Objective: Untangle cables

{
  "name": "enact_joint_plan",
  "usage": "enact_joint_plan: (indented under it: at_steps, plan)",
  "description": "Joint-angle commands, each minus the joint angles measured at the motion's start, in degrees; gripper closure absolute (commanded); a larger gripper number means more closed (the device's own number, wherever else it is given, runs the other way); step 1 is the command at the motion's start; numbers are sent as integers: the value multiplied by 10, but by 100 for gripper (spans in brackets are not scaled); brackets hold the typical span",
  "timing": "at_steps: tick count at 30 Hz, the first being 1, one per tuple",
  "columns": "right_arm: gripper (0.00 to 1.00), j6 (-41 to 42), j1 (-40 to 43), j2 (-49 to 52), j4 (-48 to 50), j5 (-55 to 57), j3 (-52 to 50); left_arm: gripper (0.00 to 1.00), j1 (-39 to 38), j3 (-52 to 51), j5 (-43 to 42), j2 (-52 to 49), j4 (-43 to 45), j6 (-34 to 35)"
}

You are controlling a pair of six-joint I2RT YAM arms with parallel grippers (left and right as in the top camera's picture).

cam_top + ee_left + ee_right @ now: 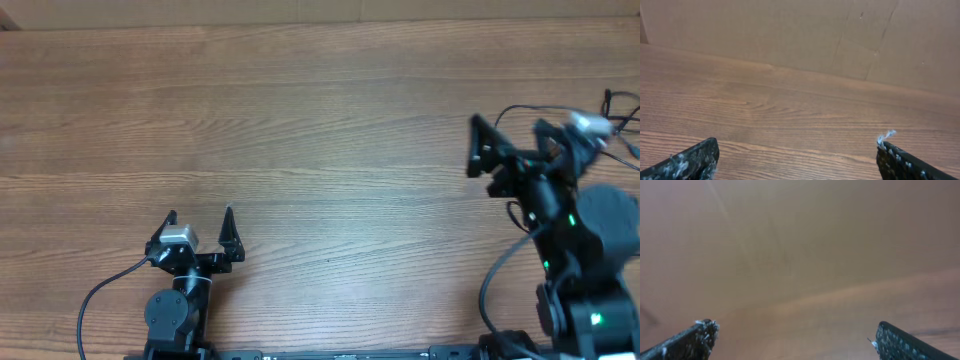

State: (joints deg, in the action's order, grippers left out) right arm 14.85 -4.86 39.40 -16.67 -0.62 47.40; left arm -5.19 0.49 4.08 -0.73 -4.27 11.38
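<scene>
Both left gripper (pixel 200 212) and right gripper (pixel 505 122) are hanging open and empty, with cables already in view

This is a robotics lab test bench, not a home or a shop. A wood-grain counter (pixel 300 120) fills the overhead view. Two black robot arms sit at its near edge, the left arm (pixel 175 315) and the right arm (pixel 590 270). The right arm shows small green indicator lights (pixel 570 220), and a thick black wire (pixel 100 290) loops out from the left arm. In the left wrist view, a plain brown cardboard-like panel (pixel 790 30) with seams and creases stands behind the counter.
</scene>
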Motion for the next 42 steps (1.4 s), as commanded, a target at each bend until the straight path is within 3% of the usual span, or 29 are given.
enact_joint_plan:
  at_steps: [1,15,19,25,30,38,42]
  plan:
    - [0,2,40,-54,74,-26,-73,0,3,-2,-5,5,1,-9]
    - [0,2,75,-227,413,-50,-399,0,3,-2,-5,5,1,-9]
    - [0,2,75,-243,455,-50,-450,0,3,-2,-5,5,1,-9]
    - [0,1,75,-252,400,-48,-469,0,3,-2,-5,5,1,-9]
    - [0,-2,75,-266,300,-44,-469,0,3,-2,-5,5,1,-9]
    - [0,-76,75,-356,154,-45,-469,0,3,-2,-5,5,1,-9]
    - [0,-133,75,-393,126,-57,-469,0,3,-2,-5,5,1,-9]
